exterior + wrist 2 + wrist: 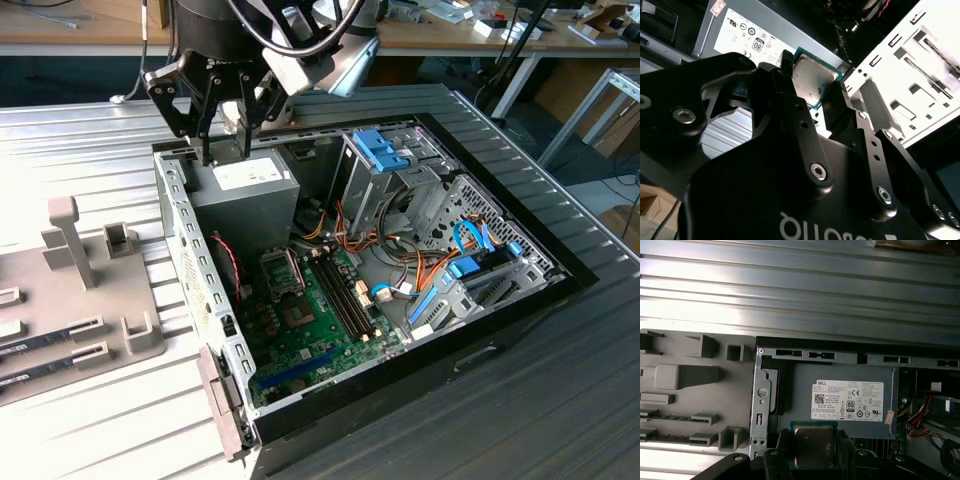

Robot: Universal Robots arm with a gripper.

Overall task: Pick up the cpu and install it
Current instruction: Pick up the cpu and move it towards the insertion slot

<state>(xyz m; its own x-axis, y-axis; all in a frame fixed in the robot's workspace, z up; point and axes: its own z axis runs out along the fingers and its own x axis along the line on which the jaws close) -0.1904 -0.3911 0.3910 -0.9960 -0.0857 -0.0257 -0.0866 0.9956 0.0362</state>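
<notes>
The cpu (812, 80) (813, 445), a flat square chip with a silvery top and a green rim, sits between my black fingers in both wrist views. My gripper (812, 78) (813, 447) is shut on its two opposite edges. In the exterior view the gripper (226, 145) hangs just above the grey power-supply box (245, 190) at the back corner of the open computer case (190, 240). The motherboard's cpu socket (280, 272), with its metal frame, lies further forward in the case, apart from the gripper.
A grey parts fixture (80, 290) (685, 380) holding long memory sticks lies on the ribbed metal table at the exterior view's left. Drive cages with blue latches (385, 150) and bundled cables (400, 270) fill the case's other side. Memory slots (345, 295) run beside the socket.
</notes>
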